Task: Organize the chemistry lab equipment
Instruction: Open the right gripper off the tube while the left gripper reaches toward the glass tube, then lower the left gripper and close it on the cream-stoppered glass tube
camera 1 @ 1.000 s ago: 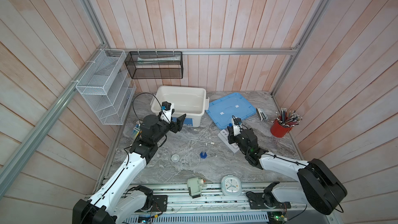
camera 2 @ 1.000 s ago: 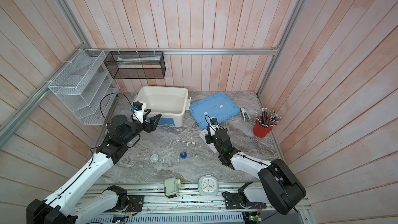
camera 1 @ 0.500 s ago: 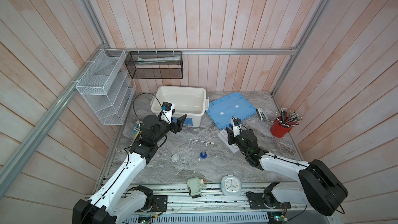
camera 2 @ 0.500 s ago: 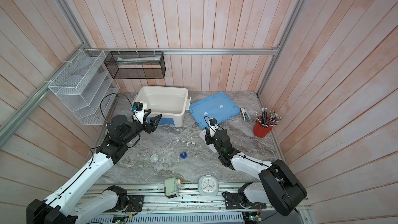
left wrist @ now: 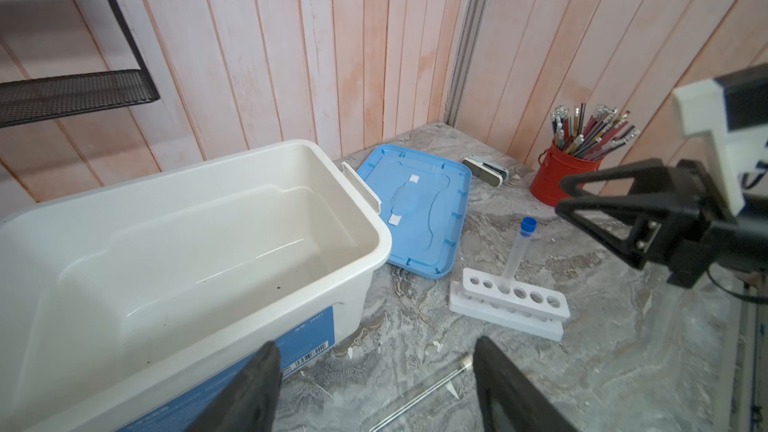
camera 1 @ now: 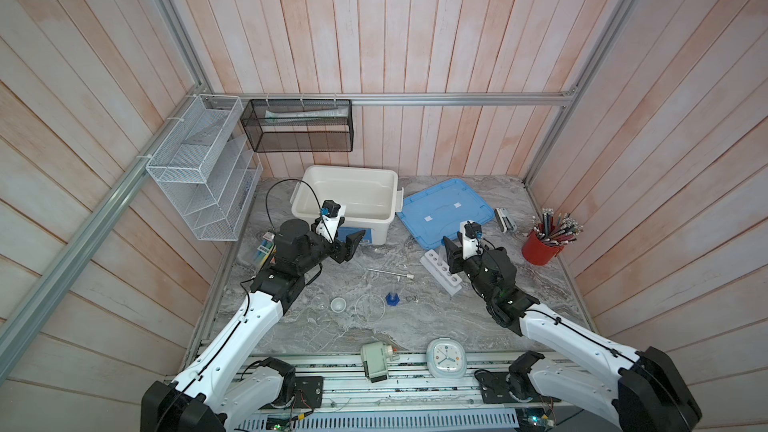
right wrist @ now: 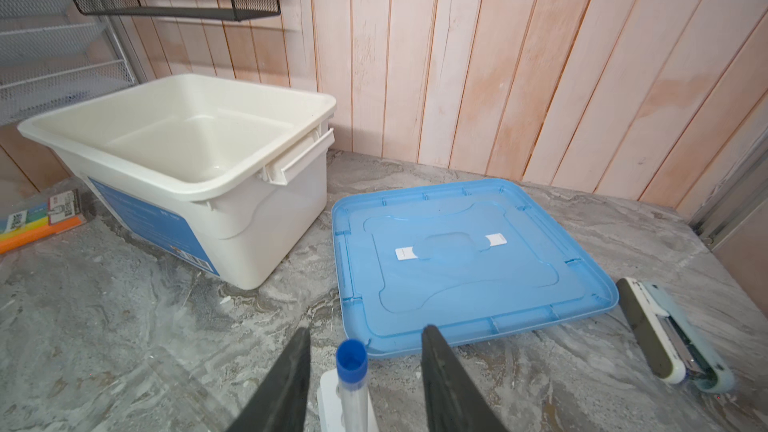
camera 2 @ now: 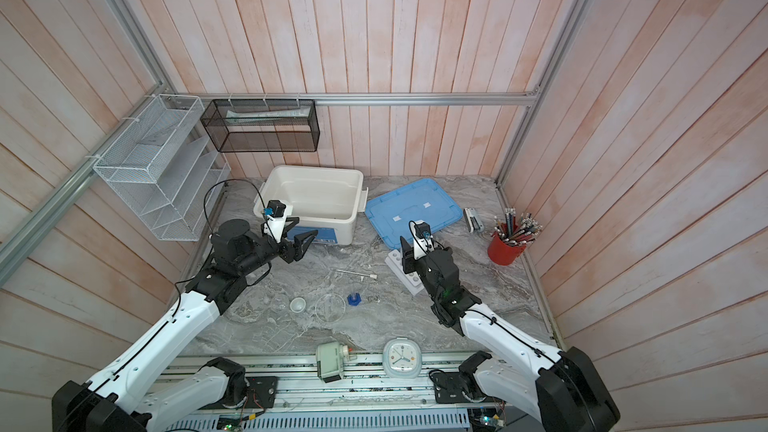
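The white six-hole rack (left wrist: 511, 301) (camera 1: 439, 275) lies on the marble table right of centre. A blue-capped clear tube (right wrist: 351, 380) (left wrist: 515, 251) stands upright in one of its holes. My right gripper (right wrist: 368, 330) (camera 1: 461, 247) hovers over that tube, open, its jaws on either side of the cap without touching it. A white-capped tube (camera 1: 390, 273) (left wrist: 419, 396) lies flat mid-table. In front of it are the blue-based cylinder (camera 1: 392, 296), the clear round dish (camera 1: 370, 307) and a small clear cup (camera 1: 338, 305). My left gripper (left wrist: 376, 344) (camera 1: 349, 245) is open and empty beside the tub.
A white tub (camera 1: 345, 193) stands at the back with its blue lid (camera 1: 449, 211) flat beside it. A stapler (camera 1: 505, 220) and a red cup of pencils (camera 1: 540, 247) sit at the right. A clock (camera 1: 444, 357) and a small device (camera 1: 376, 361) rest at the front edge.
My right gripper's jaws have spread apart around the blue-capped tube, which stays standing in the rack. The left arm has moved slightly.
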### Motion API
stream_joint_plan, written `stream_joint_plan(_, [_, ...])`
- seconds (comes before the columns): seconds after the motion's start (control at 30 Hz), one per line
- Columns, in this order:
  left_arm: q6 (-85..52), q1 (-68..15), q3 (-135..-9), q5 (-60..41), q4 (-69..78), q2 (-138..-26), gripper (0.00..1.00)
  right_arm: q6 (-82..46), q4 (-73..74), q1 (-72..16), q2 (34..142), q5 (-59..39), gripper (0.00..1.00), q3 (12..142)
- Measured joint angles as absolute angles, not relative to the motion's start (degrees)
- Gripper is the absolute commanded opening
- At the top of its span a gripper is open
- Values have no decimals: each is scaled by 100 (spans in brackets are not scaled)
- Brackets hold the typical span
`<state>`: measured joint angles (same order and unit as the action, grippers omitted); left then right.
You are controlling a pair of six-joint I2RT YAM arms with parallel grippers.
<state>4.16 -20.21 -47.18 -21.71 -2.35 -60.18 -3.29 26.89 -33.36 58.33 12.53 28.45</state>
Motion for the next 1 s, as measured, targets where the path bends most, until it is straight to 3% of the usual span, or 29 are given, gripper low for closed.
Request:
stream_joint_plan(0.37, [1612,-3194,-4737,-1597,-1372,-6534,66,-447,1433,-2770,5223,515,46,3669])
stream_joint_plan(1.0, [2759,-3214,-4735,-1131,-1459,-7999,50,-797,1114,-2523,4829,-403,44,3225])
